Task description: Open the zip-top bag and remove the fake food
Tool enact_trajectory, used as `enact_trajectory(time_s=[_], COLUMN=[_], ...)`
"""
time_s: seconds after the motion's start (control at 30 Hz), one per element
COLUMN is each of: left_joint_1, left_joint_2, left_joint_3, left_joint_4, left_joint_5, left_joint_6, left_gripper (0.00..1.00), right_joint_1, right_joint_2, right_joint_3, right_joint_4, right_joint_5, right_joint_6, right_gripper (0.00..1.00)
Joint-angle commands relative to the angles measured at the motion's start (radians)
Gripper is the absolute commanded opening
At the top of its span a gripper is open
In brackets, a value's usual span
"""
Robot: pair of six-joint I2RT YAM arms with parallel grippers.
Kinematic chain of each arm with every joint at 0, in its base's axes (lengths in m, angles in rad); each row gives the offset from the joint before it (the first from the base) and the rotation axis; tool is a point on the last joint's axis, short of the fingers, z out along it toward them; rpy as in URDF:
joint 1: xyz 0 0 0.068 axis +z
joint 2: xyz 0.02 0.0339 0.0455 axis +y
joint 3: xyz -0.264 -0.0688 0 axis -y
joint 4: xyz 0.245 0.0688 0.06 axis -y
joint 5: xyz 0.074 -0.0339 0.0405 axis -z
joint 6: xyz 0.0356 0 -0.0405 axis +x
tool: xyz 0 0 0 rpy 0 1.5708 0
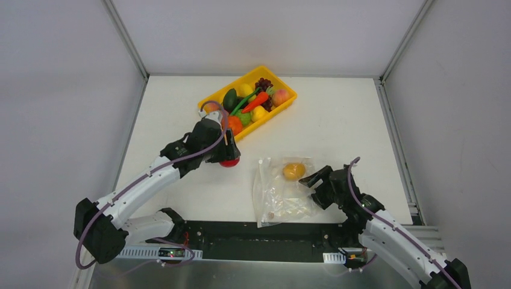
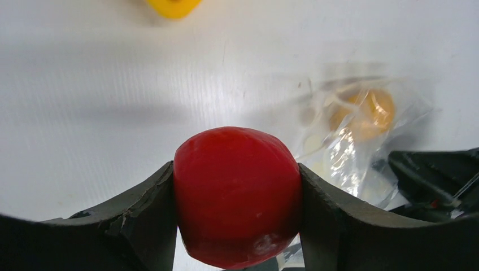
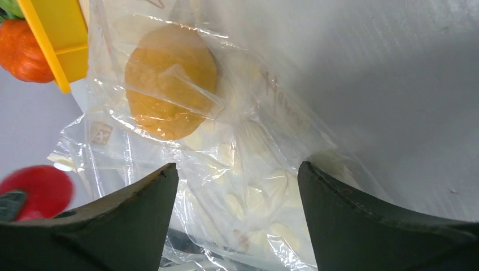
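Your left gripper (image 2: 236,175): clamped on red ball (image 1: 229,162) | right gripper (image 3: 237,186): fingers spread above zip-top bag (image 1: 278,201) | yellow-orange fruit (image 1: 293,171) inside, far end

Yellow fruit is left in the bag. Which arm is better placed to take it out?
Right. The right end effector is open over the bag, the yellow fruit ahead. The left end effector is shut on the red ball, nearer the tray.

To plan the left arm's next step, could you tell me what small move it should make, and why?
Probably swing the left gripper over the yellow tray and release: it grips the red ball just short of the tray, already out of the zip-top bag.
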Motion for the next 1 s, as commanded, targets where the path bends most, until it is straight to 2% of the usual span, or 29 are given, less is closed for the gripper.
enact_trajectory(time_s=[0.0,0.23,0.4,0.53,0.77,0.97], left_joint_1=[0.066,0.149,0.195,0.236,0.284,0.284], left_joint_2=[0.077,0.337,0.587,0.753,0.951,0.974], left_joint_3=[0.185,0.477,0.698,0.850,0.999,1.027], left_joint_4=[-0.028,0.013,0.066,0.106,0.166,0.182], left_joint_5=[0.001,0.015,0.033,0.042,0.105,0.163], left_joint_6=[0.105,0.206,0.275,0.323,0.350,0.381], left_gripper=[0.32,0.36,0.41,0.52,0.68,0.79], right_joint_1=[0.004,0.004,0.004,0.004,0.004,0.005], right_joint_2=[-0.021,-0.072,-0.102,-0.132,-0.144,-0.137], right_joint_3=[0.074,0.173,0.202,0.193,0.176,0.173], right_joint_4=[-0.118,-0.205,-0.207,-0.189,-0.184,-0.186], right_joint_5=[0.040,0.073,0.069,0.054,0.018,0.020], right_joint_6=[-0.075,-0.180,-0.241,-0.268,-0.276,-0.276], right_gripper=[0.82,0.88,0.90,0.90,0.91,0.91])
